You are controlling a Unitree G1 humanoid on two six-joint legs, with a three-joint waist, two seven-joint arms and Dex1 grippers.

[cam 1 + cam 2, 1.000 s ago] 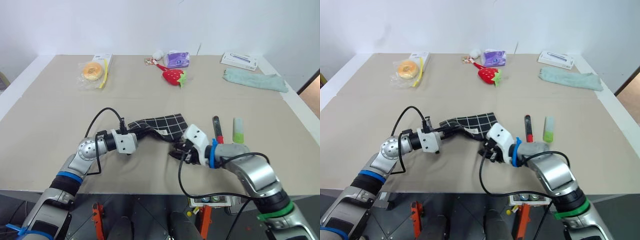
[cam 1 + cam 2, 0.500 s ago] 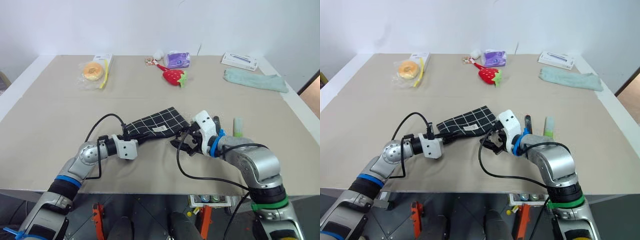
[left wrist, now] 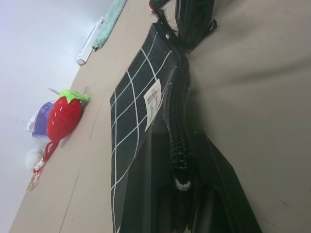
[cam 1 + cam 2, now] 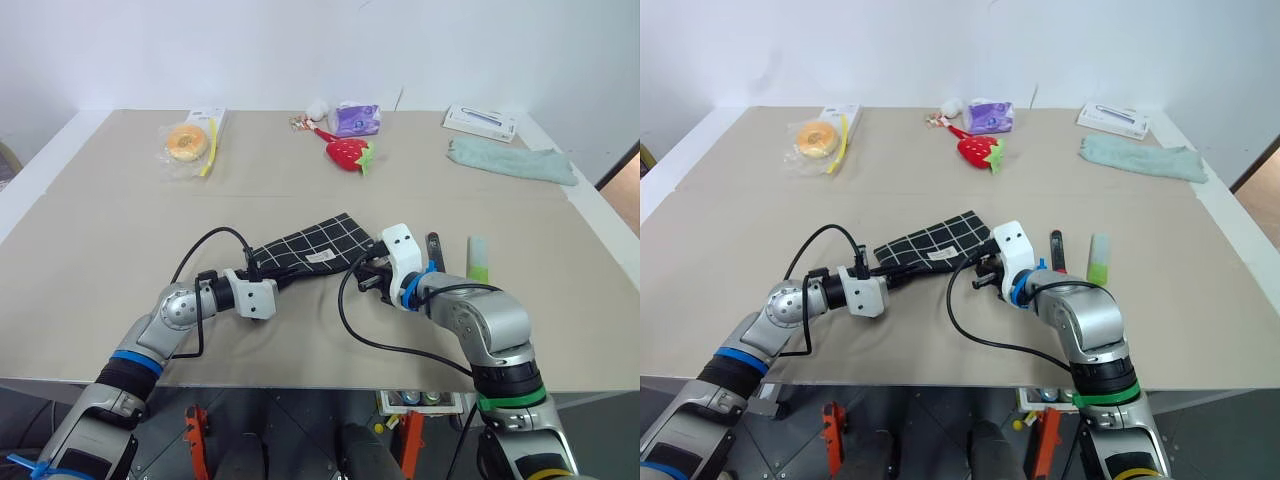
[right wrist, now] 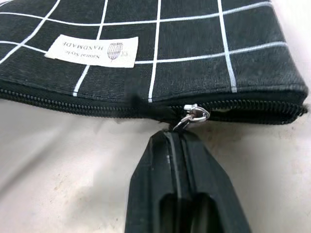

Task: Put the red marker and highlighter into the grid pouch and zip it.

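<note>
**Pull pinched, pouch partly opened**

Worktop: grid pouch lies flat before me, long axis running left to right, zipper edge toward me. Black fabric, white lines, small white label. My left pincer is clamped on its left end. My right pincer is closed at the zipper pull, apparently pinching it. Red marker and highlighter lie parallel, just right of that arm, still outside.

The beige desk carries the grid pouch, red marker, highlighter, a strawberry toy, teal cloth, bagged doughnut, white box and purple packet.
</note>
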